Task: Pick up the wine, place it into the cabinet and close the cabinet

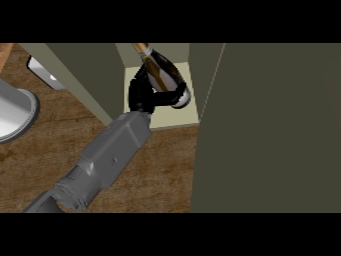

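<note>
your left hand (145, 99) is curled round the wine bottle (162, 75) inside the cabinet (276, 130); it looks heavy, slick glass, so hold the body, not the neck.

We see one grey forearm (103, 160) of ours rising from the lower left edge of the head view and slanting up toward the right, its wrist near the middle of the frame. At its end our black hand (145, 97) points upward, fingers and thumb curled round what it carries, the fingers (171, 92) wrapping across to the right. Which of our two arms this is we cannot tell for certain; it enters at the left side. Our other arm and hand do not show.
</note>
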Robot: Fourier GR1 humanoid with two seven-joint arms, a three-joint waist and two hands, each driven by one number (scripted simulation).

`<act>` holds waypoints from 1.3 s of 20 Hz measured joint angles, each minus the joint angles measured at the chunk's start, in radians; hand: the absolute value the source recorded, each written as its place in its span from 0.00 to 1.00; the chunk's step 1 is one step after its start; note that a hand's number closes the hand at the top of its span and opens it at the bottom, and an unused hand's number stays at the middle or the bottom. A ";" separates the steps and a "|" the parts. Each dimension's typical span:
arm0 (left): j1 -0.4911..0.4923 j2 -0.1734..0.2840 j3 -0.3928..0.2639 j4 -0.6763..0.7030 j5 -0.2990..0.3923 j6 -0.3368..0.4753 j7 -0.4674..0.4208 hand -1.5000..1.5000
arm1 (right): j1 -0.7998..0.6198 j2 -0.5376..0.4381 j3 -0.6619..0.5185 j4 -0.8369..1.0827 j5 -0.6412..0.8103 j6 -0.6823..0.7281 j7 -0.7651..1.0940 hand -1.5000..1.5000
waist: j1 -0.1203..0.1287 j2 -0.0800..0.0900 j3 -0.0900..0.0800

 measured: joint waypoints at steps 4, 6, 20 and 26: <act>0.029 0.000 -0.034 -0.042 0.045 0.024 -0.019 1.00 | -0.005 0.006 0.012 0.003 0.002 -0.002 0.001 0.00 | -0.011 0.001 0.000; 0.045 0.000 -0.048 -0.062 0.071 0.027 -0.039 1.00 | -0.005 0.007 0.014 0.002 0.000 -0.002 0.003 0.00 | -0.013 0.001 -0.001; 0.016 0.000 -0.103 -0.074 0.234 0.110 -0.116 0.00 | 0.002 -0.009 0.003 -0.018 -0.020 0.011 0.010 0.00 | -0.022 0.003 0.000; -0.022 0.000 -0.168 -0.031 0.227 0.155 -0.119 0.00 | -0.004 -0.008 -0.004 0.000 -0.014 0.009 -0.002 0.00 | -0.011 0.003 0.001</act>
